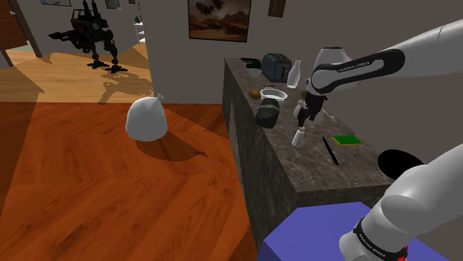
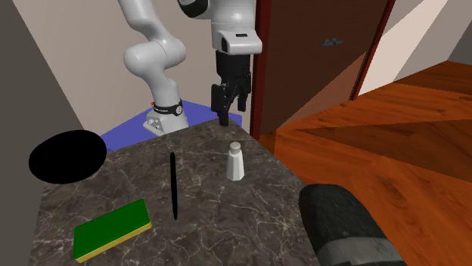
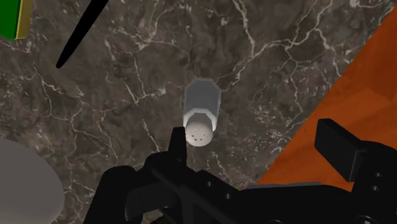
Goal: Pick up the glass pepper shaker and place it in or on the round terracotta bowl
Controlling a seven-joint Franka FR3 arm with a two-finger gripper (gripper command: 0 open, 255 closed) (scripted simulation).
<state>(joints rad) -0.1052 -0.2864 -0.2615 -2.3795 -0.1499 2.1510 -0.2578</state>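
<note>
The pepper shaker is a small pale faceted body with a rounded, holed cap, standing upright on the dark marble counter near its floor-side edge. My gripper hangs open just above it, toward the arm's base. In the wrist view the shaker stands just beyond one fingertip, with the fingers apart and not touching it; the gripper holds nothing. In the shoulder view the shaker stands below the gripper. The round bowl, drawn pale grey, sits farther along the counter.
A dark cylinder lies between the bowl and the shaker. A black pen, a green sponge and a black disc lie on the counter. A toaster and a bottle stand at the far end.
</note>
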